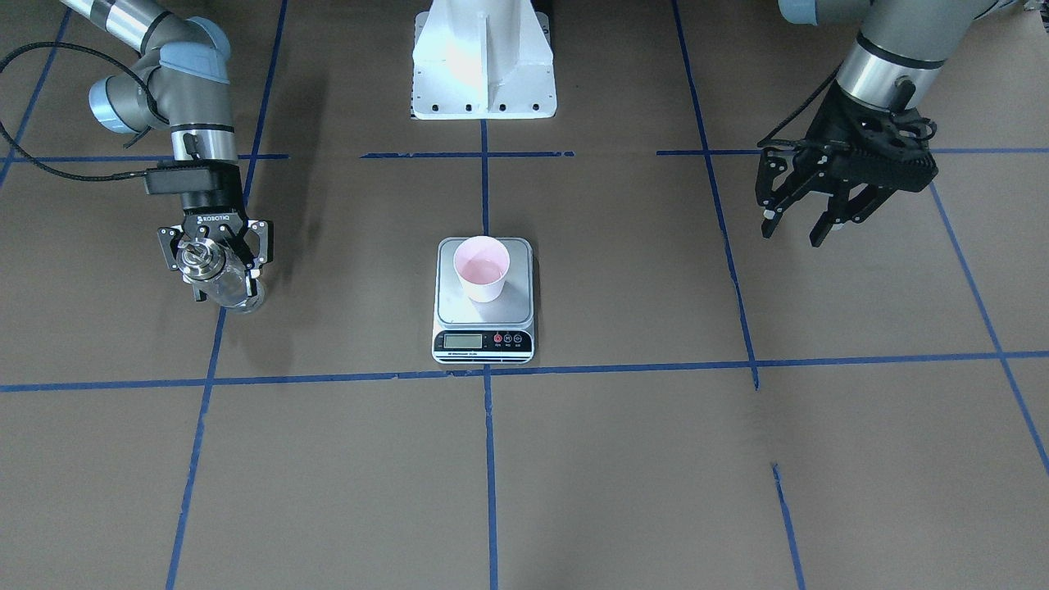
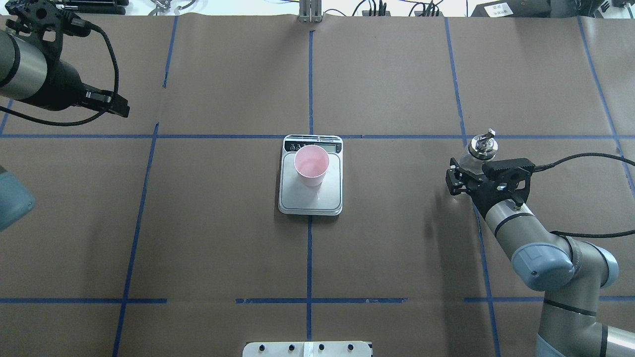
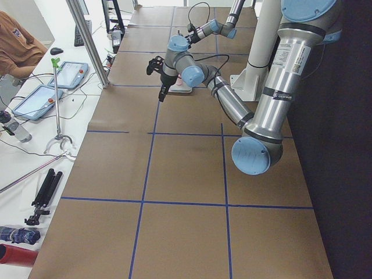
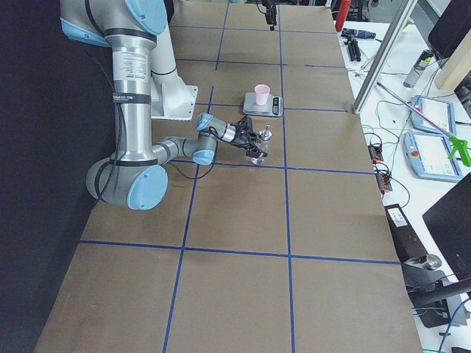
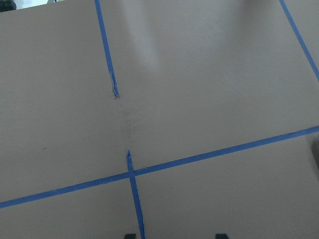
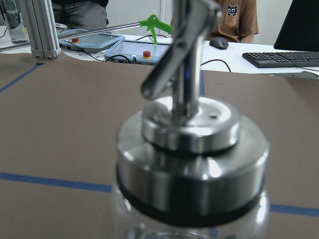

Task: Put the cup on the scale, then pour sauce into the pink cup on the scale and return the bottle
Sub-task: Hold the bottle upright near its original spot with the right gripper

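There's the small pale pink paper cup (image 1: 481,268) on the silver-grey square scale (image 1: 483,311), so the right gripper (image 1: 215,264), clamped on the upright silver-capped glass bottle (image 2: 482,146), looks bound for set-down, while the left gripper (image 1: 793,233) hangs open, aside.

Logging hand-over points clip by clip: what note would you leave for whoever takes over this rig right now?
Pink cup: upright on the scale, with what looks like a little clear liquid inside.
Right gripper: jaws shut on the glass bottle, which is upright at the robot's right, well clear of the scale. Whether it touches the table cannot be told.
Left gripper: open, empty, above the table.
Done: cup placed; pour apparently made.
Left: set the bottle down, release it, pull the arm back.
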Action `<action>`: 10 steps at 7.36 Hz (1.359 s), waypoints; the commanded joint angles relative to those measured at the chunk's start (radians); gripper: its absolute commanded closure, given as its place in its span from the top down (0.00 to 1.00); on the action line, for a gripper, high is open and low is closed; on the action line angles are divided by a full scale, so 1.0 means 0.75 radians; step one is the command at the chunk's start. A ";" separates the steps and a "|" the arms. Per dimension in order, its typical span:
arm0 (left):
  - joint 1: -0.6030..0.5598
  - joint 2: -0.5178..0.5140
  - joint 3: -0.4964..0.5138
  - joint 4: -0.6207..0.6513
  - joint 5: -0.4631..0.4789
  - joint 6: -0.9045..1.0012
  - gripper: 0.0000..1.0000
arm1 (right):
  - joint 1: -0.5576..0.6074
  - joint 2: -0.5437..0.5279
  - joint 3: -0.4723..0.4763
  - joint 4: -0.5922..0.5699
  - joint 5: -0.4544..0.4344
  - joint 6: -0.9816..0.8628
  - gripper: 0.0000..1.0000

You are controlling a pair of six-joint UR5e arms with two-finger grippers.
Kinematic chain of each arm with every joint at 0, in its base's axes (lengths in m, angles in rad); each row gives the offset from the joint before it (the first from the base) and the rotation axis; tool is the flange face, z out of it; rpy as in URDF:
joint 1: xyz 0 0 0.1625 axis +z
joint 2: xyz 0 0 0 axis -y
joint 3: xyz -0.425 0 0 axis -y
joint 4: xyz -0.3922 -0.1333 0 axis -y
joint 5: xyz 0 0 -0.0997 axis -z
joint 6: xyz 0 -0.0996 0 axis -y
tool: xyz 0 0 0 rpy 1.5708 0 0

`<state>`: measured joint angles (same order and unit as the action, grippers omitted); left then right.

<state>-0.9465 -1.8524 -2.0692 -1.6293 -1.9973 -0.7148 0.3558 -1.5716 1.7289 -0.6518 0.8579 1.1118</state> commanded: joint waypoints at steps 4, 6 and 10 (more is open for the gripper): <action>0.000 -0.003 0.004 0.000 0.000 0.000 0.62 | -0.002 -0.003 -0.014 0.004 0.002 0.054 1.00; -0.002 -0.003 0.000 0.000 0.000 0.000 0.62 | 0.000 -0.015 -0.002 0.006 0.002 0.041 1.00; -0.002 0.003 -0.010 0.000 0.000 0.000 0.62 | -0.006 -0.044 0.049 0.006 -0.013 0.047 1.00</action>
<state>-0.9479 -1.8522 -2.0736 -1.6291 -1.9973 -0.7148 0.3536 -1.6007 1.7540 -0.6474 0.8503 1.1472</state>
